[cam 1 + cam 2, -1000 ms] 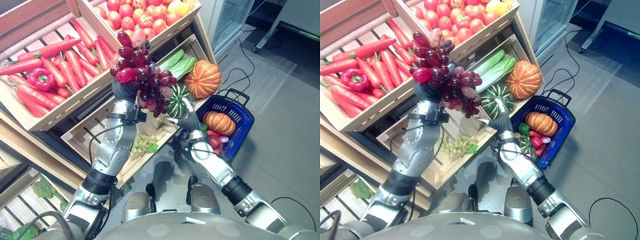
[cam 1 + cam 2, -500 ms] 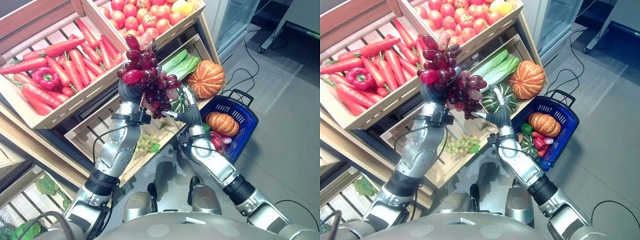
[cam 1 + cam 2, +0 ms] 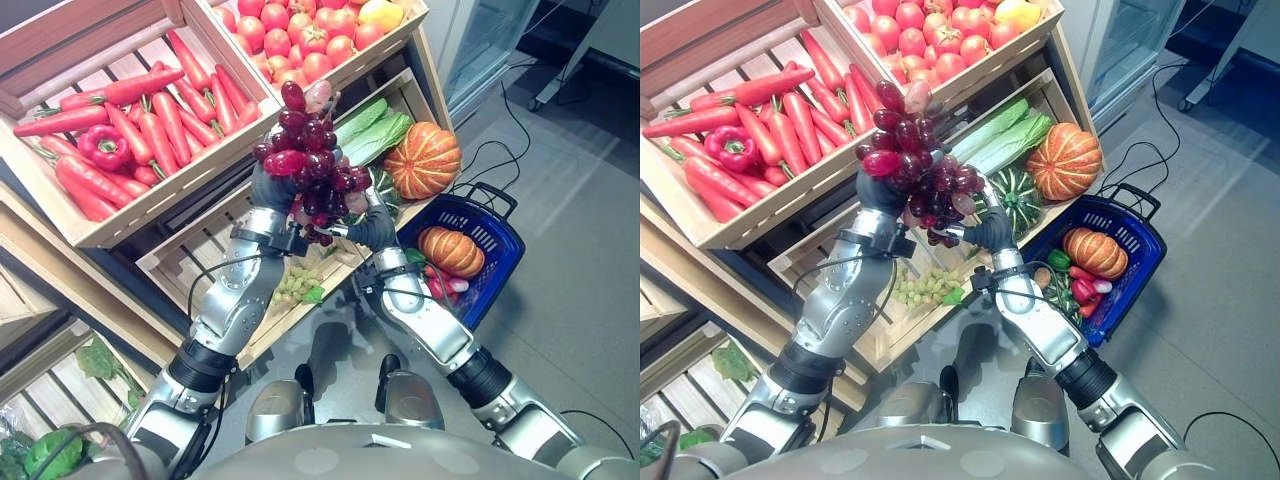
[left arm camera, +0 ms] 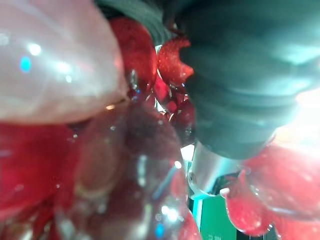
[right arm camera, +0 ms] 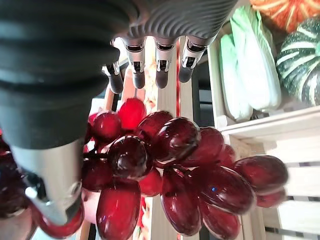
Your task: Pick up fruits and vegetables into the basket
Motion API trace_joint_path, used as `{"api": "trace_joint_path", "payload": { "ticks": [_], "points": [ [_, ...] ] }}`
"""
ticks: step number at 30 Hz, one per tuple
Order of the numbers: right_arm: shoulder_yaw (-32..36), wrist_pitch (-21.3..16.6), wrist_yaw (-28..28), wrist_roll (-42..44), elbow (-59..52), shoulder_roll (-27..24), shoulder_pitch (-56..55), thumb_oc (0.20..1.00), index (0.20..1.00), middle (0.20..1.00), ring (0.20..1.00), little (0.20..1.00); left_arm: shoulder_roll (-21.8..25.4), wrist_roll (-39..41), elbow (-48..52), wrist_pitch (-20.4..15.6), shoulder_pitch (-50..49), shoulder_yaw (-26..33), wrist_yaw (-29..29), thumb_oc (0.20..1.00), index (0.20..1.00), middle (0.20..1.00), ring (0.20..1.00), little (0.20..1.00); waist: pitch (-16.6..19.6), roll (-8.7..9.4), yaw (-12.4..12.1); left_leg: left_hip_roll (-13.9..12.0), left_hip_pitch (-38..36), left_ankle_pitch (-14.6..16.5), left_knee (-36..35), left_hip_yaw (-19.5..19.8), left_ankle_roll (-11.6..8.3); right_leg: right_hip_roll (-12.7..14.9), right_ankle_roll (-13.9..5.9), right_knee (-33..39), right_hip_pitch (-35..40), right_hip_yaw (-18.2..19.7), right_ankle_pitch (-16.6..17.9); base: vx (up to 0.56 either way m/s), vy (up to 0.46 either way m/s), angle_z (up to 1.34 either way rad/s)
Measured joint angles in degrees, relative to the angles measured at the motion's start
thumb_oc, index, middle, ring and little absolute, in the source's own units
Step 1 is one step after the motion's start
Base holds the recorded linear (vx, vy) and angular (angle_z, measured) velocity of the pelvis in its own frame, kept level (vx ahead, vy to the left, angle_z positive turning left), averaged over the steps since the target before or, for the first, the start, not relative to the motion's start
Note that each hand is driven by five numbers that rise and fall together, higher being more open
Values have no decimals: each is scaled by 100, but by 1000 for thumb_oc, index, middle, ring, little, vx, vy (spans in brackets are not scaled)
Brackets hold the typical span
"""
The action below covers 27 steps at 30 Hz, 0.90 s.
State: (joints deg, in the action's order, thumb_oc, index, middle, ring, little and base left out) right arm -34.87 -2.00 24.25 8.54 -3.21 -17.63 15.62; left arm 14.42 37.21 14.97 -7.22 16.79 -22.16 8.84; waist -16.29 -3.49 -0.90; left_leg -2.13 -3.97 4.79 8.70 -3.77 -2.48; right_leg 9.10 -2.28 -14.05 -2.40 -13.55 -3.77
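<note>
A bunch of red grapes (image 3: pixel 315 165) is held up in front of the wooden crates, with my left hand (image 3: pixel 270 190) shut on its upper part. The same grapes (image 4: pixel 75 130) press close against the left wrist camera. My right hand (image 3: pixel 375 228) is at the bunch's lower right side, open. In the right wrist view the grapes (image 5: pixel 175 170) hang between its straight fingers (image 5: pixel 160 70) and its thumb (image 5: pixel 50 185). The blue basket (image 3: pixel 510 245) stands on the floor to the right, holding a small orange pumpkin (image 3: pixel 450 250) and red and green vegetables.
Slanted crates hold carrots (image 3: pixel 150 110), a red pepper (image 3: pixel 100 145) and red tomatoes (image 3: pixel 300 40). The lower crate has leafy greens (image 3: pixel 370 130), an orange pumpkin (image 3: pixel 425 160), a green striped squash (image 3: pixel 1015 195) and green grapes (image 3: pixel 295 283). Grey floor lies to the right.
The right hand has come up closer under the red grapes held by the left hand. The whole view has shifted a little.
</note>
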Motion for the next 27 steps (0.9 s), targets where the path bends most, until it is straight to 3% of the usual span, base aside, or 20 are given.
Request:
{"api": "trace_joint_path", "payload": {
  "ticks": [10, 22, 23, 27],
  "points": [
    [-275, 286, -334, 159, 369, 69, 94, 1000, 1000, 1000, 1000, 1000, 30, 126, -21, 96, 0, -310, -446, 200, 200, 200, 200, 200, 11, 63, -57, 11, 36, -4, 12, 77, 5, 20, -1, 1, 23, -81, 0, -7, -1, 4],
    [-366, 296, -379, 213, 661, 101, 105, 1000, 1000, 1000, 1000, 1000, 42, 621, -300, 94, 0, -445, -872, 200, 200, 200, 200, 200, 56, 152, -61, 12, 39, -4, 12, 94, 6, 24, -1, 2, 35, -97, -1, -1, 0, 0],
    [-366, 290, -384, 212, 671, 101, 105, 225, 225, 225, 225, 225, 42, 667, -302, 94, 0, -450, -927, 200, 200, 200, 200, 200, 56, 152, -61, 12, 39, -4, 12, 94, 6, 24, -1, 2, 35, -98, -1, 0, 0, 0],
    [-362, 158, -457, 203, 678, 73, 105, 200, 200, 200, 200, 200, 42, 670, -331, 74, 0, -447, -1049, 200, 200, 200, 200, 200, 56, 152, -60, 12, 37, -4, 14, 94, 6, 23, -1, 2, 37, -98, -1, 0, 0, 0]
  ]
}}
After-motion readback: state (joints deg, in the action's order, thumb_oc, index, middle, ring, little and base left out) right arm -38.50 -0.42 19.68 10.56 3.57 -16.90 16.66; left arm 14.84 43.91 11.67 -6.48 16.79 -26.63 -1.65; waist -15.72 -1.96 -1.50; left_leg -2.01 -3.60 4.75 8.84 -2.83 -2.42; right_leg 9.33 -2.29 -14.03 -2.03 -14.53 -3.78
